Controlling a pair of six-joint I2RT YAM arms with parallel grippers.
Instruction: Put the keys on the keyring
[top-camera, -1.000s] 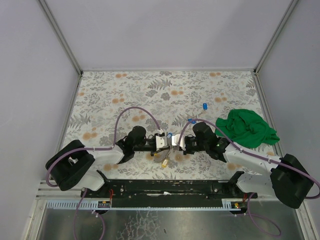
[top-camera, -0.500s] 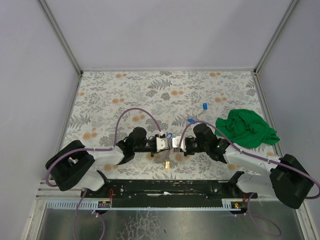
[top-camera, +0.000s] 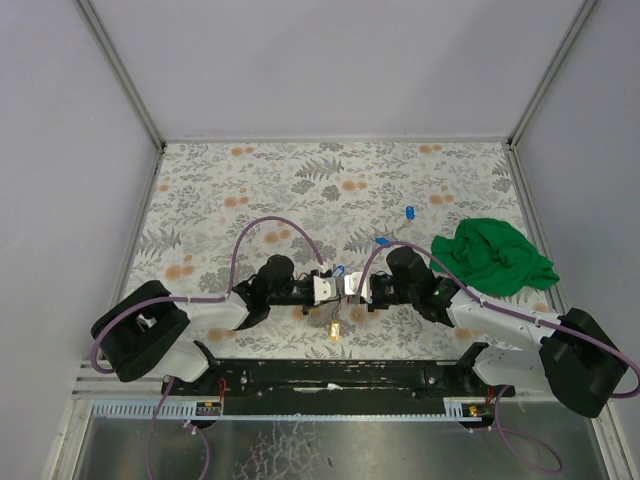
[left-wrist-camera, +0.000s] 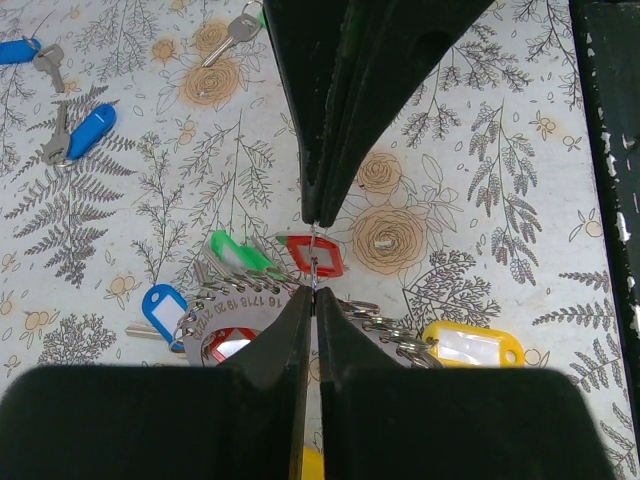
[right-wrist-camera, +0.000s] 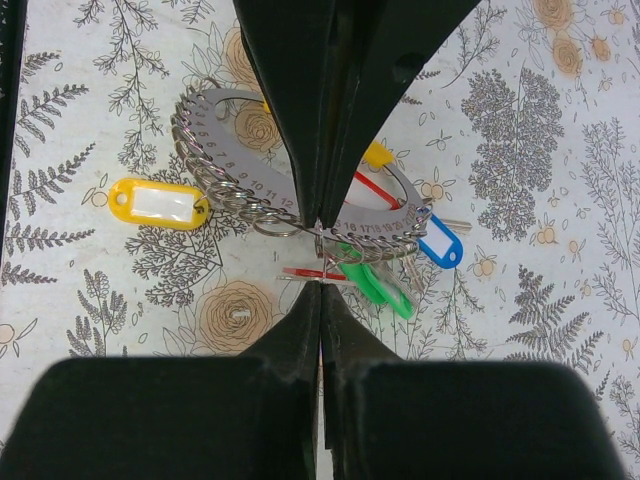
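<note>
Floral-patterned surface (top-camera: 250, 190), enclosed by grey walls (top-camera: 330, 70). Left end effector (left-wrist-camera: 314, 255) and right end effector (right-wrist-camera: 320, 252) are both fully closed, tip to tip. Each pinches a thin wire loop of the keyring (left-wrist-camera: 235, 318), which is held between them near the middle of the near edge. Left arm (top-camera: 215, 312) and right arm (top-camera: 490, 318) reach low and inward from the near corners. Green cloth (top-camera: 495, 255) lies by the right edge. Two loose blue-tagged keys (top-camera: 410, 211) lie between the cloth and the centre.
</note>
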